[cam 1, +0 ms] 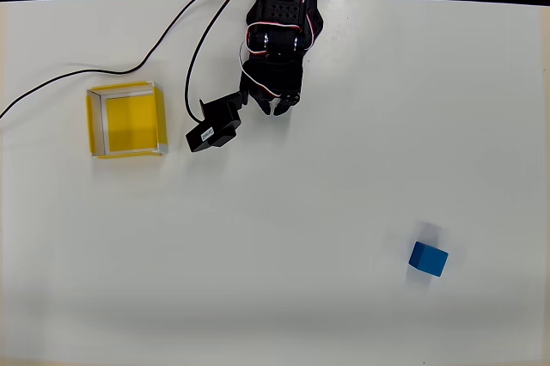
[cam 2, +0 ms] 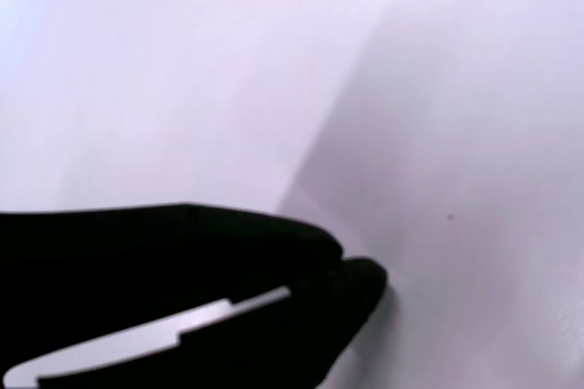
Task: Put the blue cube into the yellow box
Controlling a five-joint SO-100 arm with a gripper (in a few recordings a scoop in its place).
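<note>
The blue cube (cam 1: pixel 428 259) rests on the white table at the lower right of the overhead view, far from the arm. The yellow box (cam 1: pixel 126 118) sits open-topped at the left, its floor bare. My black gripper (cam 1: pixel 275 106) hangs near the top centre, between the two and closer to the box. In the wrist view its dark fingers (cam 2: pixel 274 261) lie together at the lower left, with my gripper (cam 2: pixel 351 270) shut on nothing over bare white table.
A black cable (cam 1: pixel 163 35) loops from the arm's base across the table's upper left, passing just above the box. The wrist camera (cam 1: pixel 213 131) sticks out left of the gripper. The table's far edge (cam 1: pixel 430 1) runs along the top.
</note>
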